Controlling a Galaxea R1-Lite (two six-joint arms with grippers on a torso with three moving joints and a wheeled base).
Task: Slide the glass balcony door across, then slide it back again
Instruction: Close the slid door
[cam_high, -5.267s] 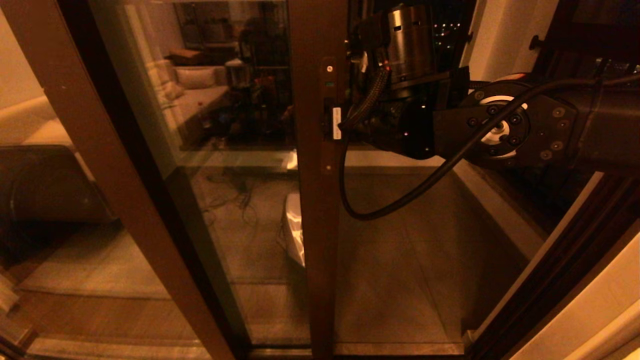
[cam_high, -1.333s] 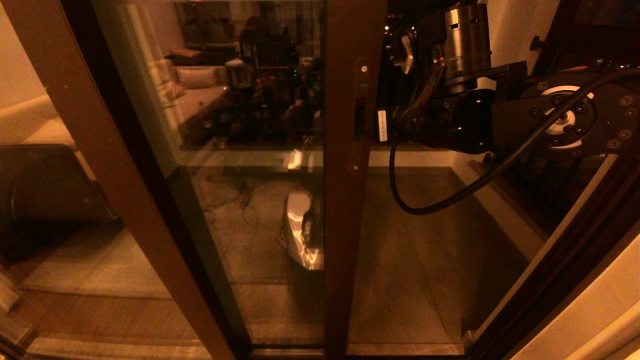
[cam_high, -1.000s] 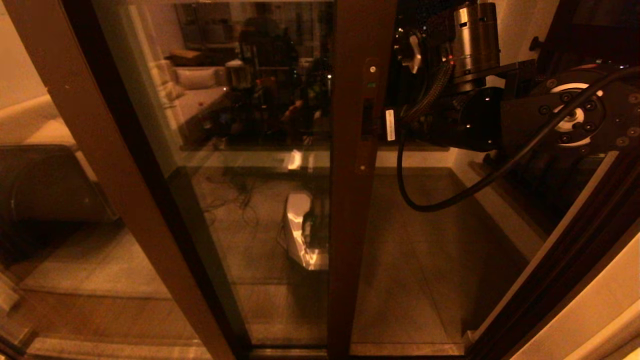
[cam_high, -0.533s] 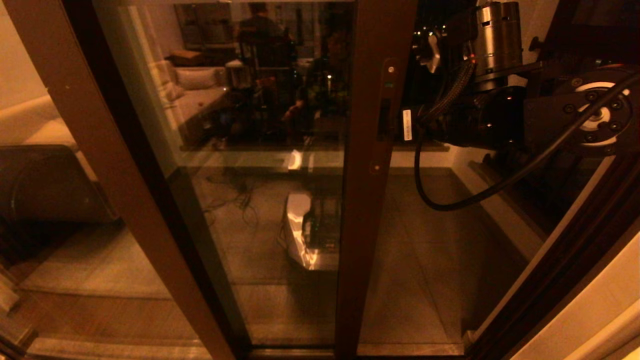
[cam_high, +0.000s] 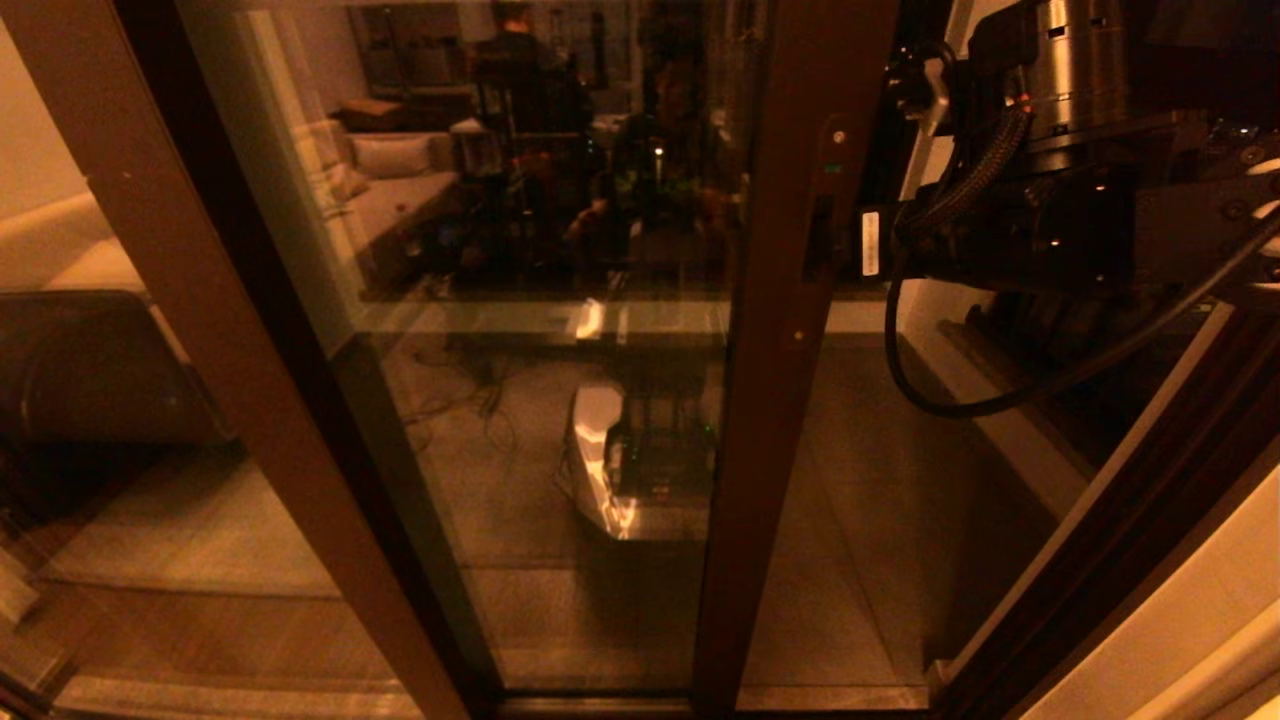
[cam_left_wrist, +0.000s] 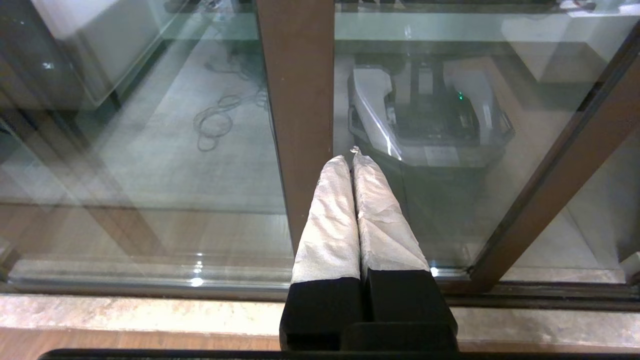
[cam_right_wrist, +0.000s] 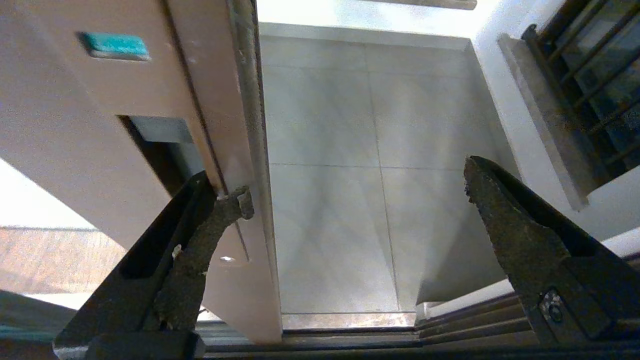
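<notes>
The glass balcony door (cam_high: 560, 300) is a tall reflective pane in a brown frame. Its right upright (cam_high: 790, 330) carries a slim dark recessed handle (cam_high: 820, 235) with a green dot above it. My right arm's wrist (cam_high: 1010, 230) reaches in from the right at handle height. In the right wrist view my right gripper (cam_right_wrist: 357, 190) is open, and one fingertip (cam_right_wrist: 235, 205) is hooked into the handle recess (cam_right_wrist: 160, 145) at the upright's edge. The other finger (cam_right_wrist: 500, 215) hangs free over the balcony floor. My left gripper (cam_left_wrist: 348, 160) is shut on nothing, low near a brown upright (cam_left_wrist: 295, 100).
A fixed brown-framed pane's upright (cam_high: 250, 380) slants at the left. The dark jamb and track (cam_high: 1100, 540) run along the right, with the tiled balcony floor (cam_high: 860, 560) showing through the gap. A black barred railing (cam_right_wrist: 590, 65) stands beyond. The floor track (cam_right_wrist: 350, 340) lies below.
The door's handled upright has slid steadily to the right, my right arm moving with it, and the open gap to the jamb has narrowed.
</notes>
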